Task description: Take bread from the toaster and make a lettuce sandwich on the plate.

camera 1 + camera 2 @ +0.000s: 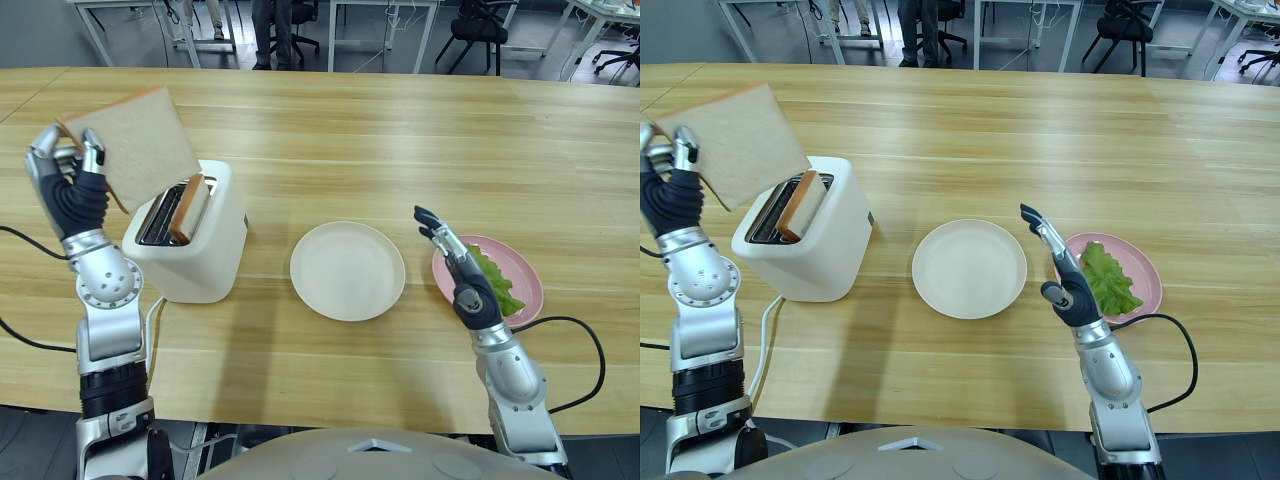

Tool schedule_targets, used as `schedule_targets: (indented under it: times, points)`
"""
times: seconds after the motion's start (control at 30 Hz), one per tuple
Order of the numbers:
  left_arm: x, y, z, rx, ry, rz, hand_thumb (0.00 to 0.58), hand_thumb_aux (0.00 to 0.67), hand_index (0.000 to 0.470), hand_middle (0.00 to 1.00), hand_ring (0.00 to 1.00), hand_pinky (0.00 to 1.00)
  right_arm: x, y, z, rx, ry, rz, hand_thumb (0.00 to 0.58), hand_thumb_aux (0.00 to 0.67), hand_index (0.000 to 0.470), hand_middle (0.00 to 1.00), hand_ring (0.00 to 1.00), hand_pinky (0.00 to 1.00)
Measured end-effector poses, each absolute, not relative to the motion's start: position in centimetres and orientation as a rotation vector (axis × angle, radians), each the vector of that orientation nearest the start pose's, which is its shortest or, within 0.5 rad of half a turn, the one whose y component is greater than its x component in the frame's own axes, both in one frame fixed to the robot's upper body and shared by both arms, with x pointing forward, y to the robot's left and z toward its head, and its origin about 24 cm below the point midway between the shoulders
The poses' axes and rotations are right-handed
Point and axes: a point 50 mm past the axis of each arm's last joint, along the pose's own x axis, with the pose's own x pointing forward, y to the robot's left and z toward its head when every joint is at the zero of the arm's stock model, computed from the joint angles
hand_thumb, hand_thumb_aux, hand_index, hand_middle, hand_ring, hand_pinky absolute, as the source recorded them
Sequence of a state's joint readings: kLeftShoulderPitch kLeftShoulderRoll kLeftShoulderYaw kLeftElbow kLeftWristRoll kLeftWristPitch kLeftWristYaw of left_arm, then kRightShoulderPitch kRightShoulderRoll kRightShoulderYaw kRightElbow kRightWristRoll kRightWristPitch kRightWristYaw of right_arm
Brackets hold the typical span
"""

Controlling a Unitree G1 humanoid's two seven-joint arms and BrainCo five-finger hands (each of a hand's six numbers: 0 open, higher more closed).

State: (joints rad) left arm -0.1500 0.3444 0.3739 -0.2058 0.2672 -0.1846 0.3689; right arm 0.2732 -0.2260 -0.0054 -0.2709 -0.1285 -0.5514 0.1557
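White bread slice [138, 145] pinched by left hand [72, 190] (lower corner hidden); right hand [462, 278] spread.

left hand [72, 190] and right hand [470, 295] with black-and-silver fingers [92, 150], ribbed black left wrist, silver forearms [108, 335] with round bolted joint housings, black cables [597, 352] trailing from both
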Motion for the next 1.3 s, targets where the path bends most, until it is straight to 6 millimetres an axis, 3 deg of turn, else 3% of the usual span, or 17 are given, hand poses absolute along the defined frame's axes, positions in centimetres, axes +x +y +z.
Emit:
schedule_targets:
  times: [0.13,0.3,0.43,0.57,0.67,0.87,1.0,1.3]
  points:
    - [22.7,25.6,21.1,0.481,-0.78,0.574,0.58,0.67,0.46,1.0,1.0,1.0,19.8,-18.5,9.9,-0.517,-0.51,0.156,0.0,0.0,0.0,0.0,0.0,0.0]
    - [22.4,20.4,22.5,0.322,-0.822,0.35,0.58,0.67,0.46,1.0,1.0,1.0,21.9,-21.0,9.8,-0.819,-0.448,0.053,0.0,0.0,0.0,0.0,0.0,0.0]
    - [23.0,14.7,20.8,0.15,-0.695,0.095,0.58,0.67,0.46,1.0,1.0,1.0,23.6,-24.4,9.5,-1.34,-0.39,-0.01,0.0,0.0,0.0,0.0,0.0,0.0]
    - [23.4,11.4,18.2,0.087,-0.545,-0.059,0.58,0.67,0.46,1.0,1.0,1.0,24.2,-26.8,9.2,-1.617,-0.35,0.001,0.0,0.0,0.0,0.0,0.0,0.0]
    - [24.3,9.1,14.2,0.084,-0.346,-0.169,0.58,0.67,0.46,1.0,1.0,1.0,24.5,-28.9,8.5,-1.758,-0.26,0.036,0.0,0.0,0.0,0.0,0.0,0.0]
    - [25.4,7.9,9.0,0.153,-0.125,-0.224,0.58,0.67,0.46,1.0,1.0,1.0,24.5,-31.8,6.7,-1.876,-0.096,0.124,0.0,0.0,0.0,0.0,0.0,0.0]
    - [26.4,7.8,6.3,0.219,-0.012,-0.249,0.58,0.67,0.46,1.0,1.0,1.0,23.8,-32.9,4.3,-1.868,0.041,0.206,0.0,0.0,0.0,0.0,0.0,0.0]
    - [28.0,8.4,2.5,0.389,0.145,-0.253,0.58,0.67,0.46,1.0,1.0,1.0,23.5,-33.3,2.8,-1.842,0.141,0.305,0.0,0.0,0.0,0.0,0.0,0.0]
